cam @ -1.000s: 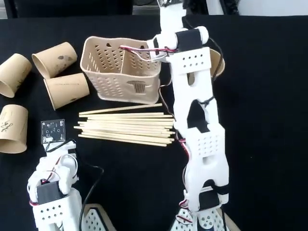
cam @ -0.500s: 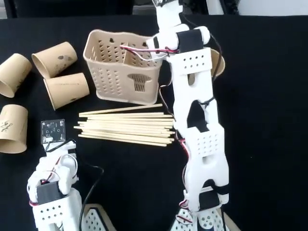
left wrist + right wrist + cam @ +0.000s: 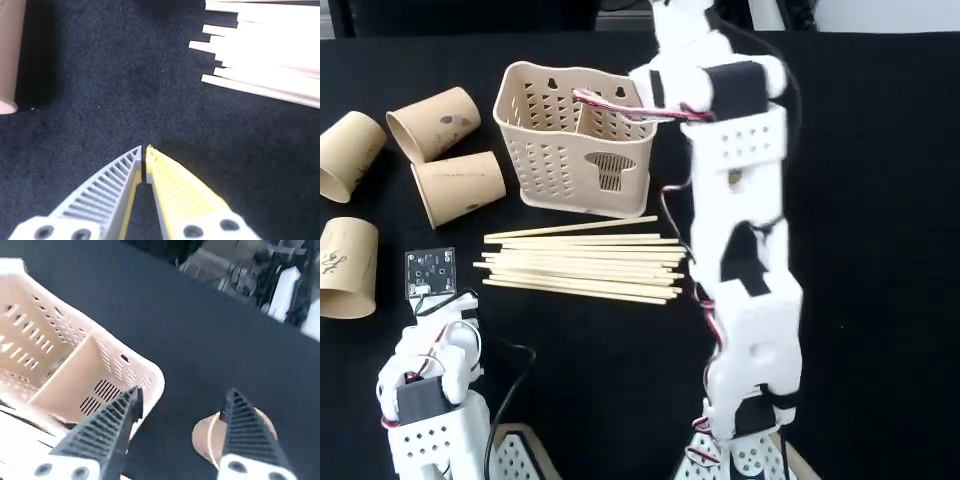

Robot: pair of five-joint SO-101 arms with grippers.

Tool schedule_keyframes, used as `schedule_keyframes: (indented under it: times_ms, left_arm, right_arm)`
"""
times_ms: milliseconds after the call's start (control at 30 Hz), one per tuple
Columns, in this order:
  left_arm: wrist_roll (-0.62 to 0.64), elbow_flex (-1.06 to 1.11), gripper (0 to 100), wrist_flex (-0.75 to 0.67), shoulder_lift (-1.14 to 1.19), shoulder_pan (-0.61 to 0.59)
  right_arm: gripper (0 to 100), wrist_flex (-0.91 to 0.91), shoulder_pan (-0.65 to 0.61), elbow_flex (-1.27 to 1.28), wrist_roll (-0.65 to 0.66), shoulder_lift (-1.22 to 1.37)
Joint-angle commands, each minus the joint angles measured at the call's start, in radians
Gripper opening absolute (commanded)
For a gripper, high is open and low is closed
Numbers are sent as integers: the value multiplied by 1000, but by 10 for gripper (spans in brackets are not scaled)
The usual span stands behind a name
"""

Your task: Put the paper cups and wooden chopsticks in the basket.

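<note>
While 4 cups (image 3: 455, 186) lie L of 1 basket (image 3: 570, 150), 5th cup (image 3: 207, 438)'s R.

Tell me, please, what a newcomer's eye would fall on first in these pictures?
Most striking is the long white right arm, stretched up the black table beside the beige basket, its right gripper open with a paper cup near one finger. Next comes the pile of wooden chopsticks lying in front of the basket, and four more paper cups on their sides at the table's left.
</note>
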Motion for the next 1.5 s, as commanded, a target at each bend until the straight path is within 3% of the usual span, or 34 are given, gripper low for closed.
schedule_keyframes:
  times_ms: [0, 133, 367, 467, 600, 1000, 1467]
  left_arm:
    - [2, 18, 30, 3, -5, 4]
    - [2, 18, 30, 3, -5, 4]
    - [2, 18, 30, 3, -5, 4]
    - [2, 18, 30, 3, -5, 4]
    - [2, 18, 30, 3, -5, 4]
    - [2, 18, 30, 3, -5, 4]
    - [2, 18, 30, 3, -5, 4]
  right_arm:
    - [266, 43, 26, -19, 38, -182]
    - [266, 43, 101, 133, 61, -346]
    - [265, 28, 284, 611, 284, -615]
    - [265, -21, 361, 820, 410, -618]
    - [265, -141, 422, 1006, 485, -553]
    - [265, -359, 427, 1056, 644, -194]
    - [265, -353, 413, 1041, 776, -243]
